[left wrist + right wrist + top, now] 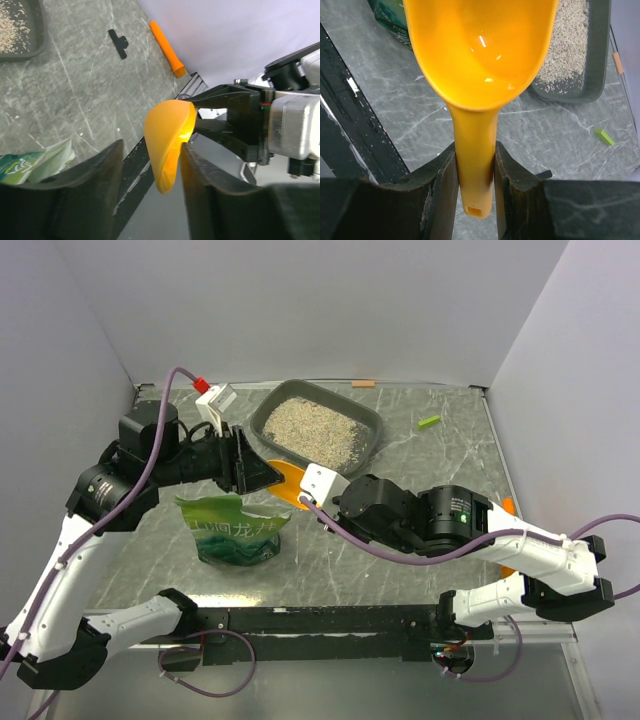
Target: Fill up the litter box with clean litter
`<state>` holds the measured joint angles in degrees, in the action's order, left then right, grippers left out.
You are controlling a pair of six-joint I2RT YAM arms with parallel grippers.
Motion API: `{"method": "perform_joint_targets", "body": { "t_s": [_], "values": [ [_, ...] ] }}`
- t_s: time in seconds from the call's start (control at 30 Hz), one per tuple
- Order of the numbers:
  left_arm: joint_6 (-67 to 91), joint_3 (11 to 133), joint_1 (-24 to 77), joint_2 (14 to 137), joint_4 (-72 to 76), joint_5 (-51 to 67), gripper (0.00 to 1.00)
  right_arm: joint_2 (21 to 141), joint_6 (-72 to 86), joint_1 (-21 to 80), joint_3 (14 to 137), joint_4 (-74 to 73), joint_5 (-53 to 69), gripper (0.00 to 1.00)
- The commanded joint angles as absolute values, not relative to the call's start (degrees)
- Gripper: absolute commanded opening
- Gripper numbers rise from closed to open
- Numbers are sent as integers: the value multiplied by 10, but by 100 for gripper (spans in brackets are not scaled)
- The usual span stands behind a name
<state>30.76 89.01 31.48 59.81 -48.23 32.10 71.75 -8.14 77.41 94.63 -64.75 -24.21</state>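
- The right gripper point(475, 165) is clamped on the handle of an orange scoop point(480, 45). The bowl faces up, empty, and hangs clear of the table point(560, 145).
- The left gripper point(150, 150) is closing, with jaws still apart and the scoop's bowl just off its tips. Whether they touch cannot be made out.
- The litter box point(600, 55) sits near, ahead of the right gripper. Clean litter point(565, 40) covers much of its floor.
- A green bag point(235, 535) stands to the left of that gripper, and its top looks open.
- The next load looks due from the bag. The left gripper could steady the bag's lip while the bowl goes in shallow and comes out level. The scoop should clear the box's near rim before the wrist turns, or grains will scatter on the table.
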Motion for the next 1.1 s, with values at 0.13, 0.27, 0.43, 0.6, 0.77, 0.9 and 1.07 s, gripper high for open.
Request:
{"method": "perform_joint_targets", "body": {
  "t_s": [0.13,0.27,0.43,0.6,0.77,0.9,1.07],
  "values": [
    [294,884,316,588,-462,306,1,726,-73,782,976,-632,-249,21],
    [288,886,316,574,-468,239,1,693,-76,782,933,-586,-257,62],
    [268,861,316,533,-453,156,1,665,-86,753,925,-512,-241,82],
    [241,838,316,486,-455,17,1,700,-51,647,987,-484,-134,82],
    [214,838,316,469,-443,2,1,715,34,518,997,-390,63,81],
    [210,818,316,459,-391,33,1,717,126,454,952,-279,198,81],
    [205,767,315,471,-316,136,1,696,211,390,824,-83,331,80]
  ]
}}
